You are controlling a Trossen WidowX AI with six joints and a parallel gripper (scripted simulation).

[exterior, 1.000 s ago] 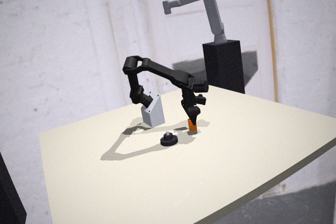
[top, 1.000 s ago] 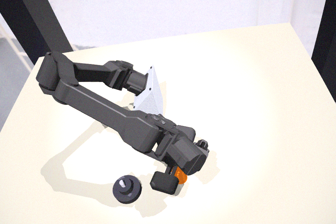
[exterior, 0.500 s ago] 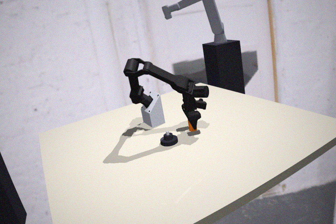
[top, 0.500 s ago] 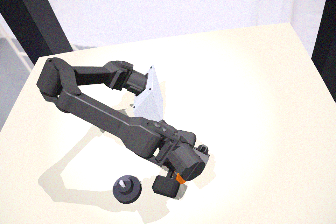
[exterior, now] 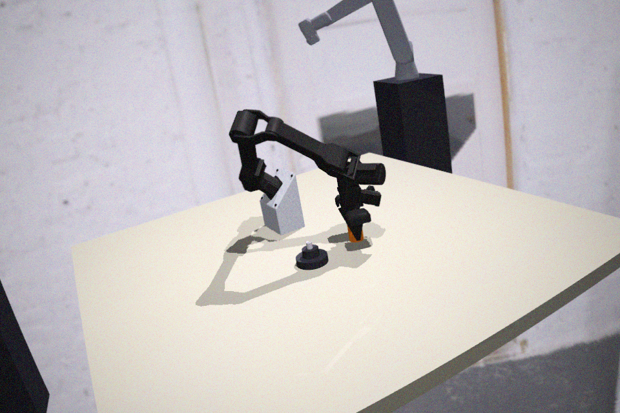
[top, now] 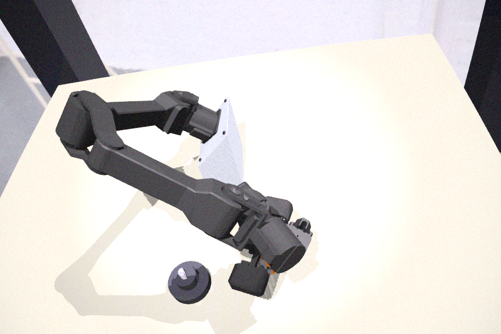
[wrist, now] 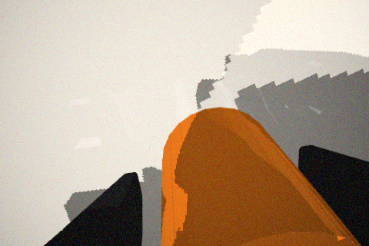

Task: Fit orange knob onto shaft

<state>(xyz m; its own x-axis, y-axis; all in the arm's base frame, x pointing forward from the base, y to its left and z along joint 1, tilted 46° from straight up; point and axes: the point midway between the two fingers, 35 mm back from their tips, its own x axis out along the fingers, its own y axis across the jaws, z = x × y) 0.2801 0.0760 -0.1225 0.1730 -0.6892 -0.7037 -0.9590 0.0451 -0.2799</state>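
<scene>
Stands upright on the table (top: 364, 160), long axis vertical: orange knob (wrist: 246, 221), straight below the wrist and between the two dark fingers. End effector (wrist: 221, 164) half open around it. Shows a sliver of table between one finger and the knob's side in the wrist view, so judged not yet clamped. Hole under the knob hidden, flat side not readable.

Key relation: round pedestal (top: 198, 287) with silver D-shaped shaft (top: 183, 272) near the knob, to its left in the top view, apart from it. Calls for a lift, a short sideways carry, then a turn to match the flats before pressing down.

Nothing between knob and pedestal. Grey mounting block (top: 222, 148) well behind, out of the path.
</scene>
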